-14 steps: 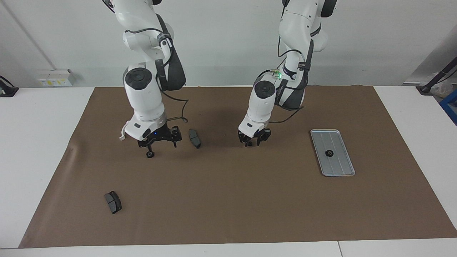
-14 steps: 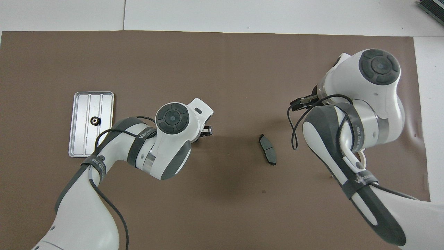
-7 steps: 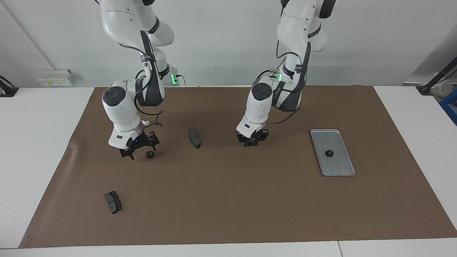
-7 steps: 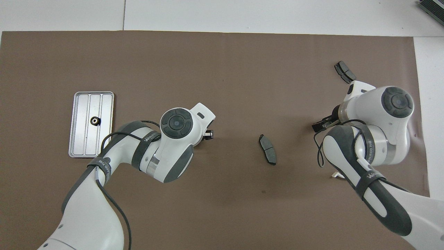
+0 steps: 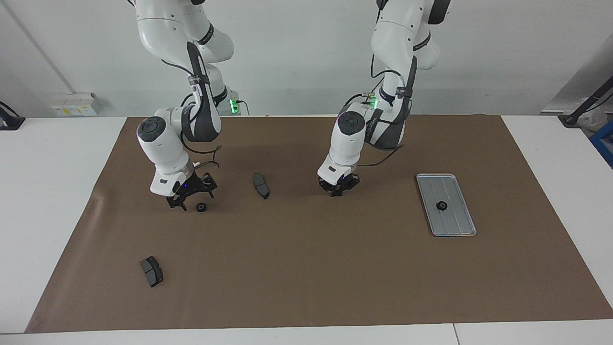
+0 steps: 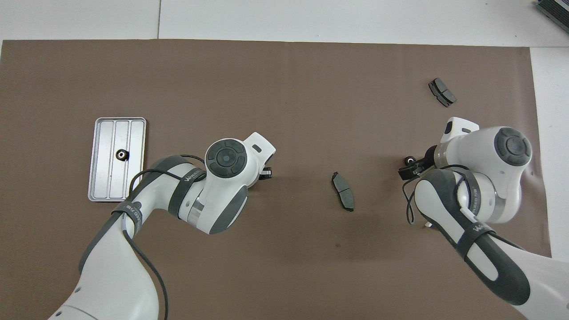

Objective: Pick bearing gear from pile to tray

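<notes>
A small black round bearing gear [image 5: 201, 207] [image 6: 408, 159] lies on the brown mat. My right gripper [image 5: 191, 201] [image 6: 411, 167] hangs open just beside it, low over the mat and not gripping it. Near the middle of the mat, my left gripper [image 5: 338, 189] [image 6: 266, 172] is down at the surface. It is shut on another small black bearing gear, which its fingertips hide. The silver tray [image 5: 455, 223] [image 6: 106, 178] lies toward the left arm's end of the table. One bearing gear [image 5: 441, 206] [image 6: 121, 154] lies in it.
A dark grey curved pad [image 5: 261, 185] [image 6: 343, 191] lies between the two grippers. Another pad [image 5: 152, 271] [image 6: 442, 92] lies farther from the robots toward the right arm's end. A bit of a white part [image 6: 427, 225] shows under the right arm.
My left gripper has closed on the small black piece that sat between its fingers. The right arm swung toward its own end of the table, and its gripper now sits beside the loose gear.
</notes>
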`<state>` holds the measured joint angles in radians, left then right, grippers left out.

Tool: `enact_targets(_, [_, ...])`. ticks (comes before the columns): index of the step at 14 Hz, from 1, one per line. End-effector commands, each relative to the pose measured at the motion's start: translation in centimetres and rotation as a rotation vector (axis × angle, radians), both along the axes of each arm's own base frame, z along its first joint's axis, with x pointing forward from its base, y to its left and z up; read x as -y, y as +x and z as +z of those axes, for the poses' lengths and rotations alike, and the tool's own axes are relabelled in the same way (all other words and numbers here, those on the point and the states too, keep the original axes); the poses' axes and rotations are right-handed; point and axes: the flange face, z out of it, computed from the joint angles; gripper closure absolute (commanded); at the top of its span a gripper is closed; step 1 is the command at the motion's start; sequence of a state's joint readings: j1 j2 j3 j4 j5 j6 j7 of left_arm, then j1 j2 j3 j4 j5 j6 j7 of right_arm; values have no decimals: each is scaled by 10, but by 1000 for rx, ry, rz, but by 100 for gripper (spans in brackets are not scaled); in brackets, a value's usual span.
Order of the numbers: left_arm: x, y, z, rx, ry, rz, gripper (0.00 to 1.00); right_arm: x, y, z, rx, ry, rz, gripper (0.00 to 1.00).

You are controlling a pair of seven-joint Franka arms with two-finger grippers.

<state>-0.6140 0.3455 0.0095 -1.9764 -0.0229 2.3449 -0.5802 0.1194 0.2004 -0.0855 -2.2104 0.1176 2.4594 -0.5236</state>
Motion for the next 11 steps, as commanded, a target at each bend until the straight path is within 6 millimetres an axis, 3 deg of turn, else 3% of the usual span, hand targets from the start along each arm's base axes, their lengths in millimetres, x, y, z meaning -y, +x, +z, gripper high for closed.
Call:
enact_targets(1, [-5, 2, 1, 5, 16, 9, 95, 3, -11, 1, 15, 19, 14, 2])
enact_targets(3, [-24, 26, 21, 15, 11, 44, 96, 0, -12, -1, 12, 18, 20, 20])
enact_targets(6, [-99, 62, 53, 52, -6, 96, 95, -1, -10, -1, 25, 16, 23, 44])
enact_targets(9, [-184, 84, 69, 41, 7, 44, 94, -1, -11, -2, 25, 16, 23, 46])
enact_targets(11, [-234, 89, 68, 35, 14, -4, 93, -1, -12, -3, 24, 15, 22, 54])
